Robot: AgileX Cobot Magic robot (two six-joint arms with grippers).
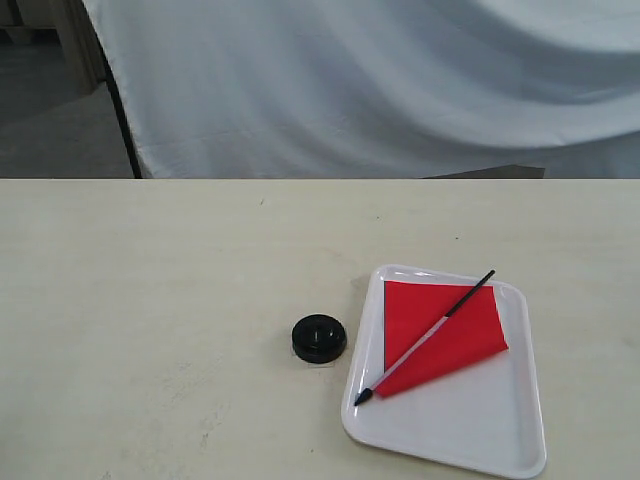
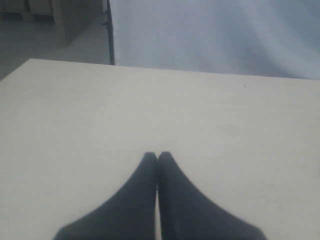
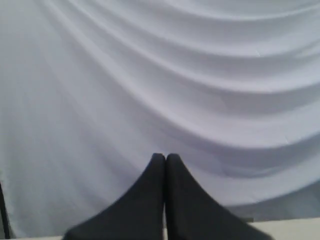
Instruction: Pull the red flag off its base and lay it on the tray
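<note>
The tray [image 1: 470, 430] is set on the table [image 1: 150, 300]. The red flag [image 1: 460, 335] is laid flat inside the tray, stick slanted. The base [image 1: 319, 338] is seen just beside the tray. The left gripper [image 2: 158, 156] and the right gripper [image 3: 165, 157] are pressed closed, nothing held.

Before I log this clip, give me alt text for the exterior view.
A red flag lies flat in a white tray on a pale table, its stick running diagonally. A small black base sits on the table left of the tray, apart from it; white cloth hangs behind.
</note>
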